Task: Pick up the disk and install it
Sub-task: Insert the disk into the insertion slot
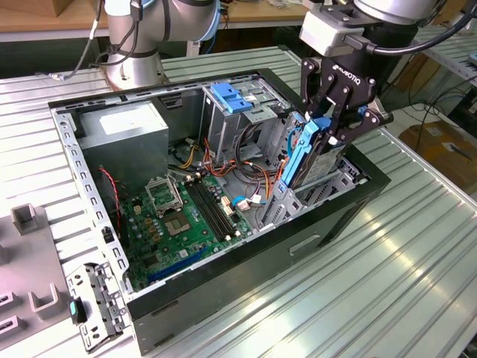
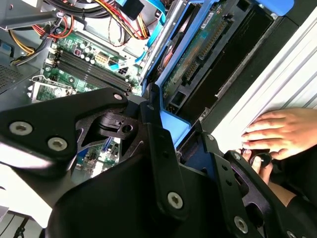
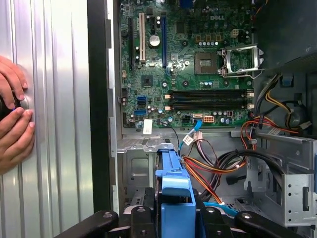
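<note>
an open computer case (image 1: 223, 283) lies on its side on a ribbed metal table (image 1: 387, 283), seen in the exterior view. at that view's left, outside the case, grey plastic fixtures (image 1: 30, 224) and a perforated metal bracket (image 1: 93, 306) sit on the table. inside the case, going right: a grey power supply box (image 1: 127, 138) with a white sticker, then a green motherboard (image 1: 182, 216), then bundles of red, orange and yellow cables (image 1: 223, 160), with a flat blue latch piece (image 1: 231, 97) on top of a metal drive cage behind them. at the right end of the case, the black gripper (image 1: 332, 130) reaches down from above, its fingers drawn in narrow and clamped on the upper end of the disk (image 1: 302, 153). the disk stands tilted on edge (blue side rail facing the camera), its lower end down inside the bay by the case's end wall. in the first wrist view, a person's hand (image 3: 15, 124) rests on the table just outside the case wall.
</note>
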`<control>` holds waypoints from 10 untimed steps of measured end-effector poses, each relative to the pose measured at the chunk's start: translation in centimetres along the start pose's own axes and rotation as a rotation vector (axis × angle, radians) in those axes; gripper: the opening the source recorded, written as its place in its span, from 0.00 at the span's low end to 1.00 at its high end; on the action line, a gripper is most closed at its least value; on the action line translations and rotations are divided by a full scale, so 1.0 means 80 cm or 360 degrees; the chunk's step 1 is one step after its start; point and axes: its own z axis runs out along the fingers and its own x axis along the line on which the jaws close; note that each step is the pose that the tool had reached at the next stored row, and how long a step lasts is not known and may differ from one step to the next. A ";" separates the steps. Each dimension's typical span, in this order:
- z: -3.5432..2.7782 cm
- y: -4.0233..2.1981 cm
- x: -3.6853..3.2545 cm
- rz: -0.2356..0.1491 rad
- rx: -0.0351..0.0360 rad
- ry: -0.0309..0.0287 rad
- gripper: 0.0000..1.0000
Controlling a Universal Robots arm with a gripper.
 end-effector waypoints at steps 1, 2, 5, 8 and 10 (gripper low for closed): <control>0.0028 0.0000 -0.0001 0.0000 0.0000 0.00004 0.37; 0.0048 0.0001 -0.0001 0.0000 0.0000 0.00003 0.37; 0.0100 0.0002 -0.0002 0.0000 0.0000 0.00004 0.37; 0.0171 0.0003 -0.0004 0.0000 0.0000 0.00004 0.37; 0.0195 0.0004 -0.0005 0.0000 0.0000 0.00005 0.37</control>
